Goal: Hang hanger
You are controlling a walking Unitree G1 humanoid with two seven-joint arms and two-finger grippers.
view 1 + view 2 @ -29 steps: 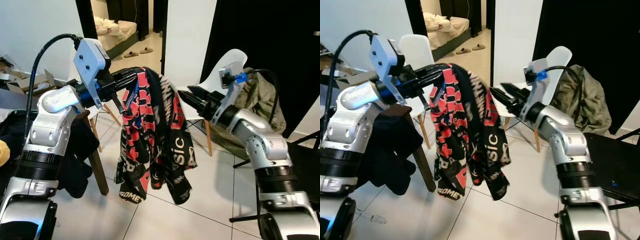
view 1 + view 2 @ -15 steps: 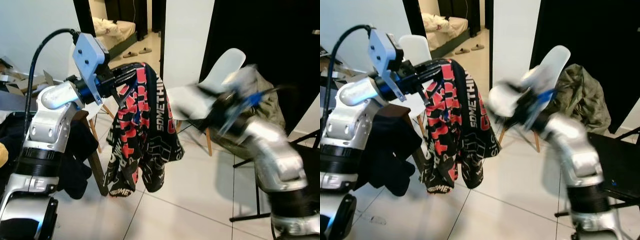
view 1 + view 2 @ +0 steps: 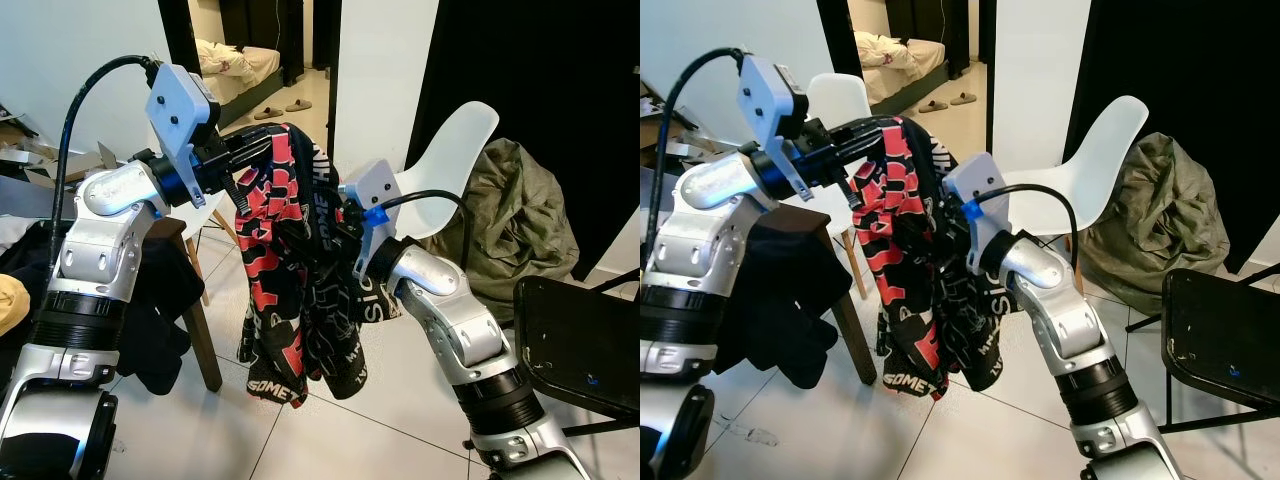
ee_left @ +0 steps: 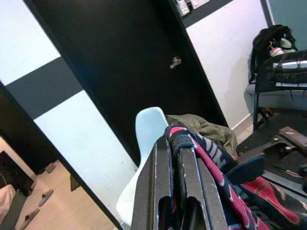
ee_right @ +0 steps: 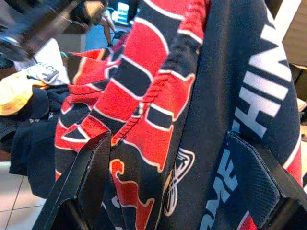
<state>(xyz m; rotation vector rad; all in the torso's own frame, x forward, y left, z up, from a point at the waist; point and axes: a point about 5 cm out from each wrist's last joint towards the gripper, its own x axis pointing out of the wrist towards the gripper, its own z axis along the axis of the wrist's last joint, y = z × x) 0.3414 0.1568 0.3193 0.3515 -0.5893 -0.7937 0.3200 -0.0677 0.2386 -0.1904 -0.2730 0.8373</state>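
Head views: I am holding a red-and-black shirt [image 3: 290, 270] up in front of me with my left hand [image 3: 262, 150], which is clamping the garment's top edge; the cloth is draping well above the tiled floor [image 3: 400, 420]. My right hand [image 3: 945, 235] is pressing into the shirt's folds beside a white chair [image 3: 1100, 160].

Left wrist view: my fingers [image 4: 180, 191] are lying narrow, pinching the collar fabric.

Right wrist view: my fingers [image 5: 91, 163] are spreading wide, the shirt sitting between them, not gripped.

Assessment: I cannot make out a hanger or a rail, so the hanging itself appears not yet done.
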